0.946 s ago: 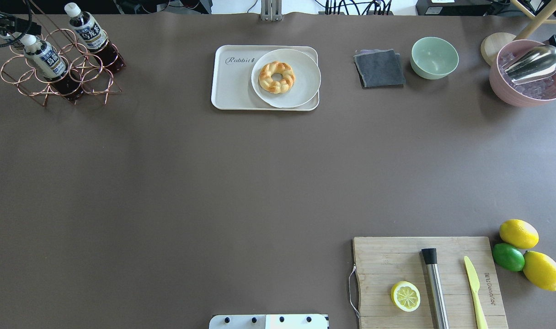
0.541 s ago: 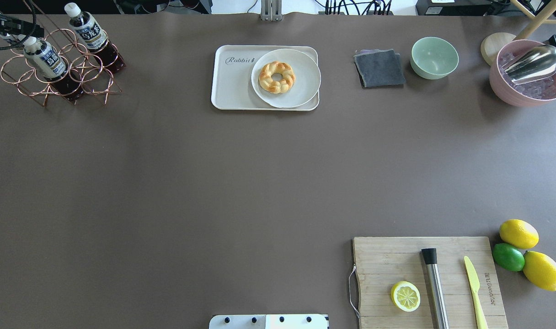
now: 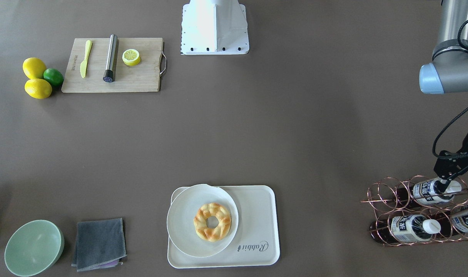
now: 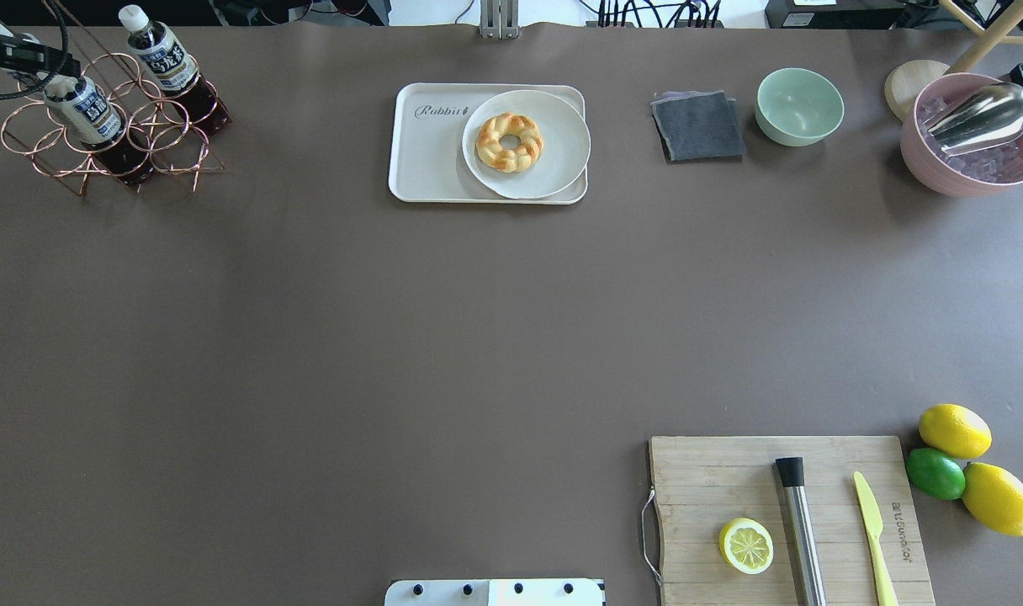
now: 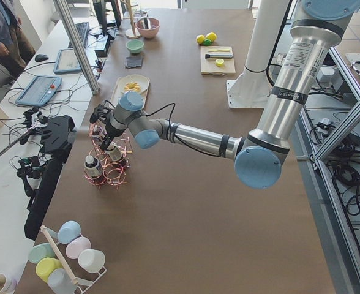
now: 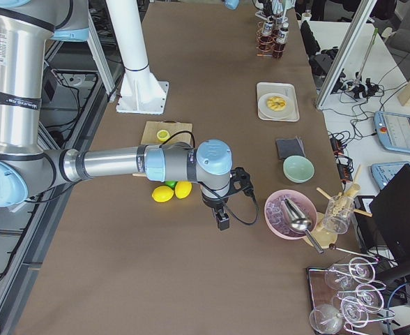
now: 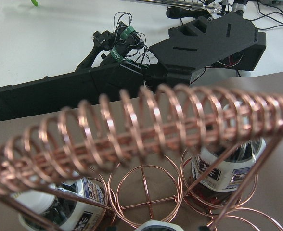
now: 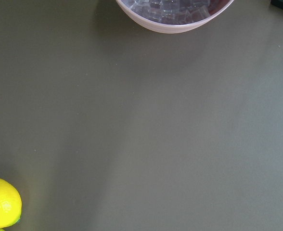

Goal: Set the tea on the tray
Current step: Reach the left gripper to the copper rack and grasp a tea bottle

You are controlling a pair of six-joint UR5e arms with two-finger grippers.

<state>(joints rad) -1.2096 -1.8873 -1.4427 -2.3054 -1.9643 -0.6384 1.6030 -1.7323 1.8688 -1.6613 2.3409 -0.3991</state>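
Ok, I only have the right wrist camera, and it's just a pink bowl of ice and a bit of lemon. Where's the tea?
Observer: In a copper wire rack at the far left corner of the table. The left gripper is at the cap of one tea there.
Operator: Is there room on the tray?
Observer: Some. A plate with a braided pastry ring fills one side of the tray; the side with the script is bare.
Operator: And where's my arm?
Observer: The right gripper hangs over bare table between the pink bowl and the lemons.
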